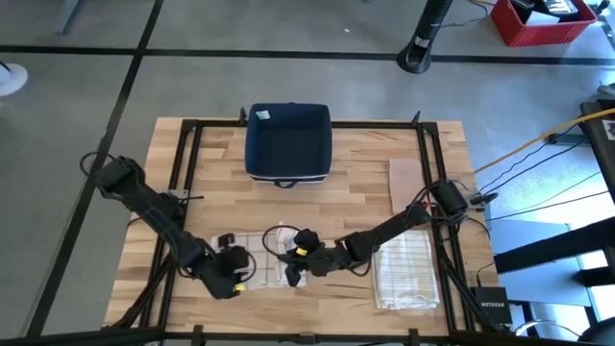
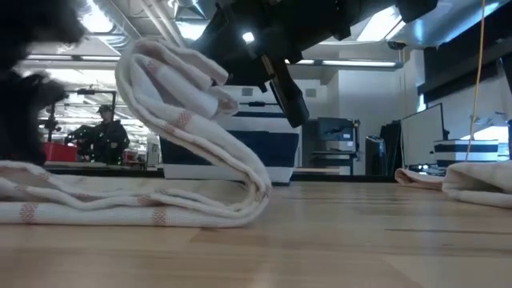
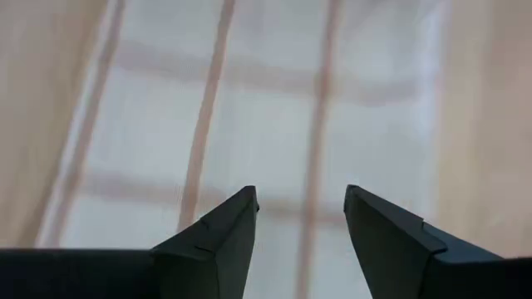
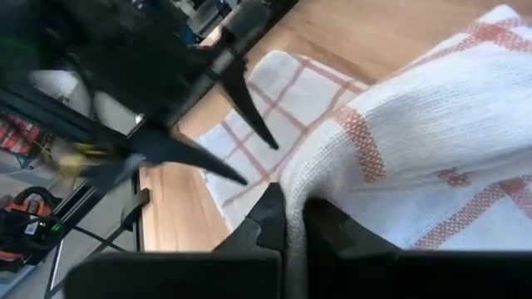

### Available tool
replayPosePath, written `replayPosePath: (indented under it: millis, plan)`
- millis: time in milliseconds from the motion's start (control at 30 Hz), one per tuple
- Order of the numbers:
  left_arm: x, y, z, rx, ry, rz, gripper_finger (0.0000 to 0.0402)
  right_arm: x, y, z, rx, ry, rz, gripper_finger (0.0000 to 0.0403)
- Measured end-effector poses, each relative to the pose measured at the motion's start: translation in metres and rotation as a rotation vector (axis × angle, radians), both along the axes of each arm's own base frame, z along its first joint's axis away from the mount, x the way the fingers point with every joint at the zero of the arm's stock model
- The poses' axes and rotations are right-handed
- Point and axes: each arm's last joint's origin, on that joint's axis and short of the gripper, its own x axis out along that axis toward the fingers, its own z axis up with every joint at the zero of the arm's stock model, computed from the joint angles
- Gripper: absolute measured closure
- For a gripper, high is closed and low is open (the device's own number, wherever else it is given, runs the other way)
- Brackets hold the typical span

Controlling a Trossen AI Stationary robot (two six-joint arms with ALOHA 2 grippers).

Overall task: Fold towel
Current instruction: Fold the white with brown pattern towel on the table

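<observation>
A white towel (image 1: 272, 252) with red stripes lies near the table's front edge. Its lower part (image 2: 120, 204) rests flat on the wood. One end (image 2: 172, 76) is lifted and curls back over that flat part from a rounded fold (image 2: 258, 188). My right gripper (image 4: 295, 199) is shut on the lifted end and reaches in from the table's right (image 1: 298, 258). My left gripper (image 3: 299, 208) (image 1: 245, 267) is open and hovers over the flat part of the towel (image 3: 274, 108), just left of the right gripper. Nothing is between its fingers. My right gripper pinches the lifted end of the towel at its edge (image 4: 326, 178) between its two fingers. One layer or several, I cannot tell. The fingers come slanting down from the table's right. The held end is clear of the table, and the cloth sags slack from it to the fold (image 2: 258, 188).
A dark blue bin (image 1: 288, 142) stands at the far middle. A stack of folded towels (image 1: 408, 269) lies at the near right, with a flat brown piece (image 1: 407, 183) behind it. A black frame (image 1: 183, 173) runs round the tabletop. A person (image 2: 106, 128) is in the room beyond.
</observation>
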Motion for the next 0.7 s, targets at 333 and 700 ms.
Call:
replayPosePath:
  millis: [333,700]
  plan:
    - [-0.003,-0.002,-0.047,-0.003,-0.071,0.049,0.0224,0.007,-0.004,0.011,0.04,-0.114,-0.019,0.0389]
    - [0.014,0.003,-0.045,-0.012,-0.141,0.012,0.0224,0.041,0.005,0.0,0.092,-0.167,0.027,0.0388]
